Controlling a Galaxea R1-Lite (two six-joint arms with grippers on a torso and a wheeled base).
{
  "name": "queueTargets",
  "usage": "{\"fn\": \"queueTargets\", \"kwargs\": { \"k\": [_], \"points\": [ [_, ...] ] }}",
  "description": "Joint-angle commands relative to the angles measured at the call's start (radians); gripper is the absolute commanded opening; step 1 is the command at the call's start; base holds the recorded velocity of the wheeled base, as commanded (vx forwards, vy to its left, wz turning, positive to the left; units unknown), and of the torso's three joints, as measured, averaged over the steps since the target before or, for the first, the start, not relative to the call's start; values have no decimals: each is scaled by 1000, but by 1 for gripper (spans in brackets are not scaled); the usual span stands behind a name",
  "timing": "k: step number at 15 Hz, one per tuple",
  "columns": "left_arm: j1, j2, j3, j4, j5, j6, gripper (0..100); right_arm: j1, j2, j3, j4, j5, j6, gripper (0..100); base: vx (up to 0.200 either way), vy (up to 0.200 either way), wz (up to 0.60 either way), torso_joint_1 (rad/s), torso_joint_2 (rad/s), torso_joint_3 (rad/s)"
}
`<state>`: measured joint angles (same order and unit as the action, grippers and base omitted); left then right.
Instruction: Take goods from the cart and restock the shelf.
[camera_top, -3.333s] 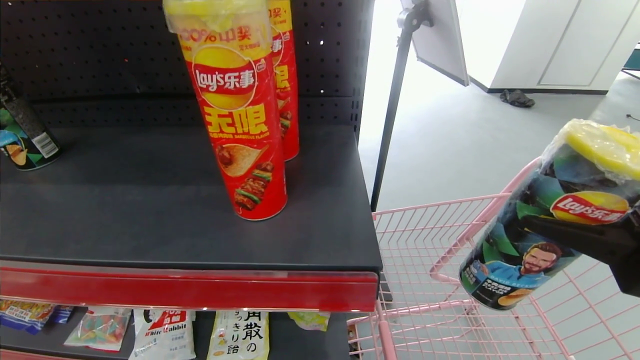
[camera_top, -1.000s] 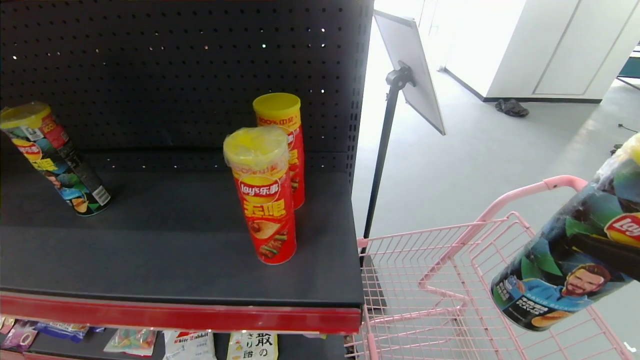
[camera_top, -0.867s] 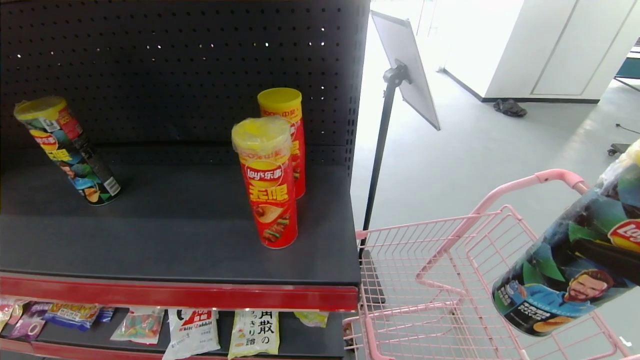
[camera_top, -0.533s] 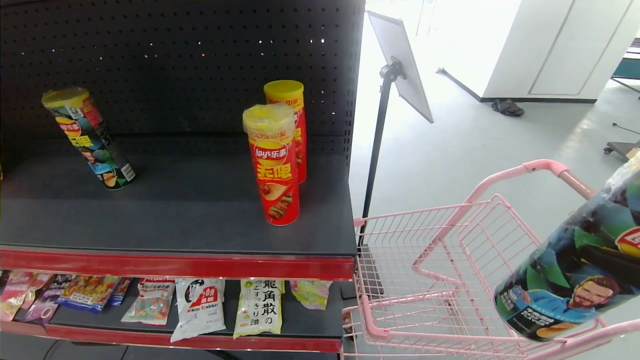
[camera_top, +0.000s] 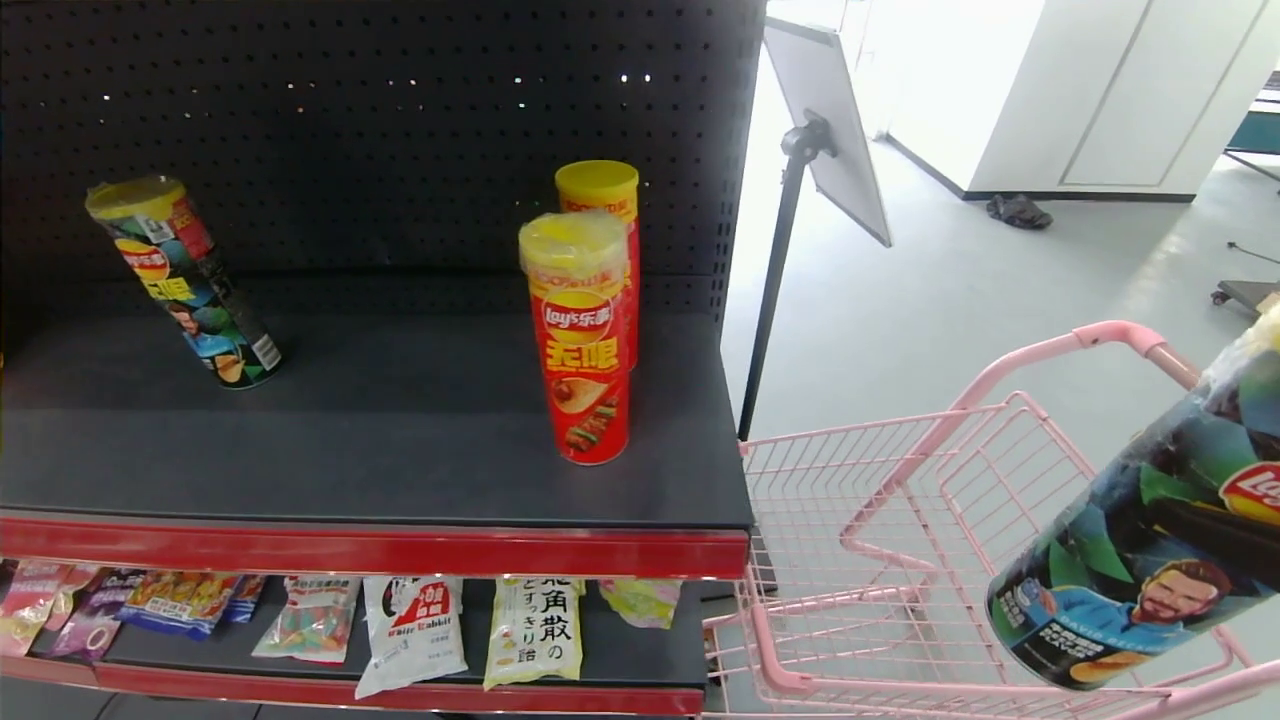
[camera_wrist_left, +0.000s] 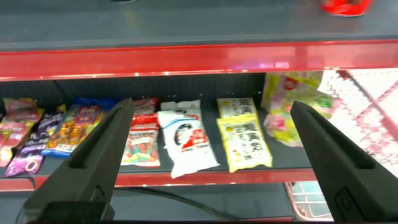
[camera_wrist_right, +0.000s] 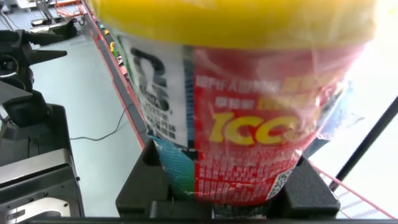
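Two end effectors are at work, and they stand in opposite states. The right end effector (camera_wrist_right: 227, 190) is clamped on a dark blue-green chip can (camera_top: 1130, 560), its jaws pressed against opposite sides of the tube around its middle. In the head view one black finger (camera_top: 1205, 512) lies across the can's printed side. The can is held in the air, tilted, base pointing down toward the shelf side and lid up toward the robot's right. It hangs over the near right corner of the pink cart (camera_top: 900, 480), touching nothing else that can be seen.

The left end effector (camera_wrist_left: 211, 162) is spread wide, its two black fingers (camera_wrist_left: 93, 162) far apart and gripping nothing. It faces the lower shelf (camera_wrist_left: 186, 177), where flat snack bags (camera_wrist_left: 186, 140) lie in a row.

On the upper shelf (camera_top: 380, 470), a dark board with a red front edge, three cans stand. A matching blue-green can (camera_top: 185, 280) is at the far left near the pegboard back. A red can (camera_top: 585, 340) with a wrapped yellow lid stands toward the right end, and a second red can (camera_top: 600, 195) is directly behind it; whether they touch cannot be told. The cart sits just beside the shelf's right end, with a sign stand (camera_top: 830, 120) behind it.
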<state>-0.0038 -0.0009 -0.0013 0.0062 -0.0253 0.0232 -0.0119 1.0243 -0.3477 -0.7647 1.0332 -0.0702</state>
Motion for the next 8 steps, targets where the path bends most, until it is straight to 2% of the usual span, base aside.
{"fn": "queueTargets", "kwargs": {
  "k": [1, 8],
  "points": [
    [1, 1, 0, 0, -1, 0, 100, 0, 4, 1, 1, 1, 0, 0, 0, 200, 0, -7, 2, -2],
    [1, 1, 0, 0, -1, 0, 100, -2, -12, 16, 1, -1, 0, 0, 0, 200, 0, 2, 2, 3]
  ]
}}
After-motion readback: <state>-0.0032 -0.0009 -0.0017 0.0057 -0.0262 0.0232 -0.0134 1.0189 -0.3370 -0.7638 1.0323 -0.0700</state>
